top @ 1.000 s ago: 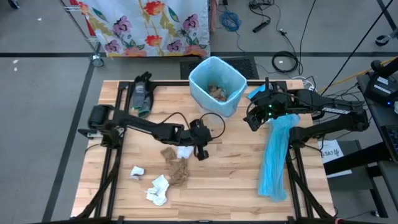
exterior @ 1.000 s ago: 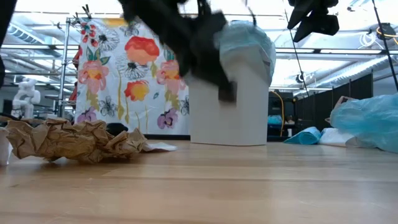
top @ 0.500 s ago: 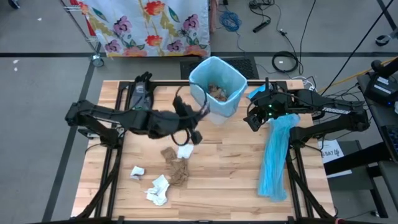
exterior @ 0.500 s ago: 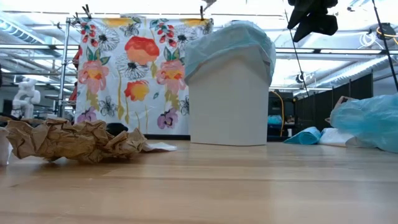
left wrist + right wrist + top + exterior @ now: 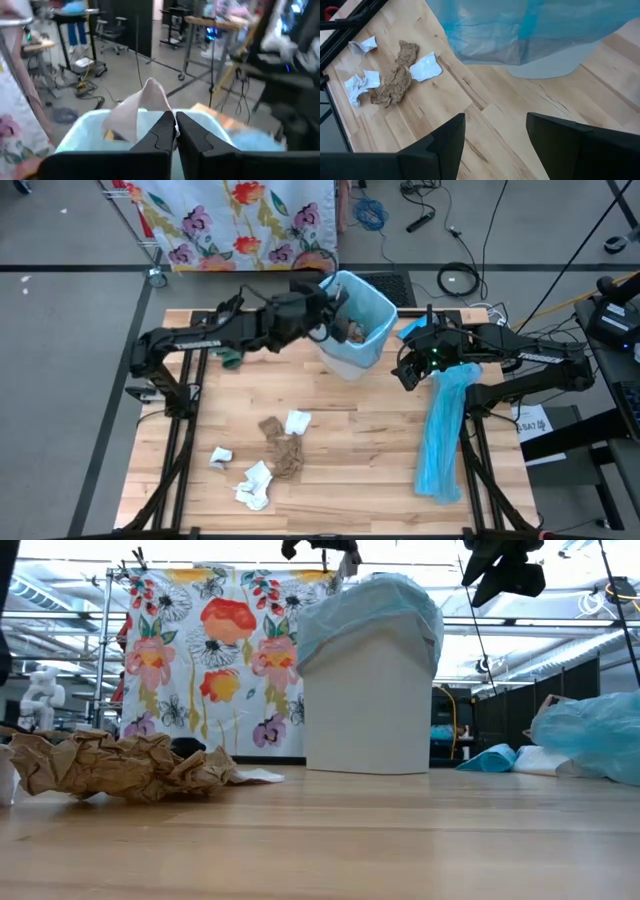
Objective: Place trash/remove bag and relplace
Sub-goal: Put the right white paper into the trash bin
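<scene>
Left gripper now raised from table to over lined bin, fingers pinching white tissue; release pending. Right gripper parked, fingers apart.

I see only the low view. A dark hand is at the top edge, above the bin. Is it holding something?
Observer: Yes. The left wrist view shows the left hand pinching a pale paper wad over the bin.
Operator: Is trash left on the table?
Observer: Yes. From above, several brown and white wads lie together on the table.
Operator: And the other hand?
Observer: The right hand hovers open and empty beside the bin.
</scene>
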Available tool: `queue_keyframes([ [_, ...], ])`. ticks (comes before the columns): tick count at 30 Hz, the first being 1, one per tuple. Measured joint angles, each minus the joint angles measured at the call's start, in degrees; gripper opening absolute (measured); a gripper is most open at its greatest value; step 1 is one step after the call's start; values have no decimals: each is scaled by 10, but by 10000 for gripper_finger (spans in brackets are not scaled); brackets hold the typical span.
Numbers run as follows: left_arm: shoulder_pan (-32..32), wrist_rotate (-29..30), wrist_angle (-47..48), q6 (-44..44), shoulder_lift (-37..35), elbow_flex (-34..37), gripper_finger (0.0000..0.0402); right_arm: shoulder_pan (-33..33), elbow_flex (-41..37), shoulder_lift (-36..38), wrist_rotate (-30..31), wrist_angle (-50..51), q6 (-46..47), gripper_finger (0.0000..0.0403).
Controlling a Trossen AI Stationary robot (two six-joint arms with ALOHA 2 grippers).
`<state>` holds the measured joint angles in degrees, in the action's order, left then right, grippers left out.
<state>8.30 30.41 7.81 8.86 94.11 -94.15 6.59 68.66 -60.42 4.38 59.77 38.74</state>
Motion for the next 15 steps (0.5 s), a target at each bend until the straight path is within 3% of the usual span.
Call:
queue_keyframes([
  [6,33,-38,5,85,10,-5,78,0,0,0,0,0,0,203],
  [11,43,-75,3,93,10,-5,127,0,0,0,0,0,-4,203],
  [15,36,-102,18,83,8,-5,140,0,0,0,0,0,-4,203],
])
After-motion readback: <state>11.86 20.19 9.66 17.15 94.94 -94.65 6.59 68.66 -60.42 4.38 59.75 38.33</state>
